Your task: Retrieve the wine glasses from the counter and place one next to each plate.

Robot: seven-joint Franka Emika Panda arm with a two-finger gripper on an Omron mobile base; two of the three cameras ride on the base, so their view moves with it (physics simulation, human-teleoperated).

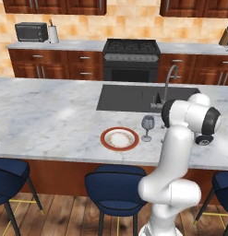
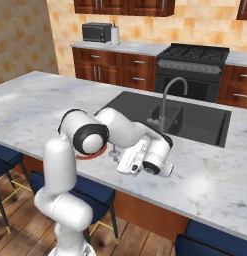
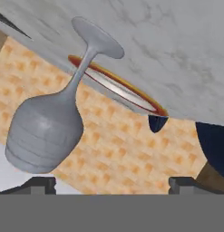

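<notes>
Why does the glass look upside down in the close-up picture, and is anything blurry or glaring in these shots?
Hand view: the camera is rolled over, so the wine glass, red-rimmed plate and marble island appear inverted; edges look soft. Left base view: even light, the glass casting only a faint shadow. Right base view: a pale sheen on the marble, no harsh glare.

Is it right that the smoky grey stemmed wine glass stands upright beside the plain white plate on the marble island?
Not quite. The wine glass stands upright on the marble island, but the plate beside it is red-orange rimmed, as the left base view shows.
</notes>
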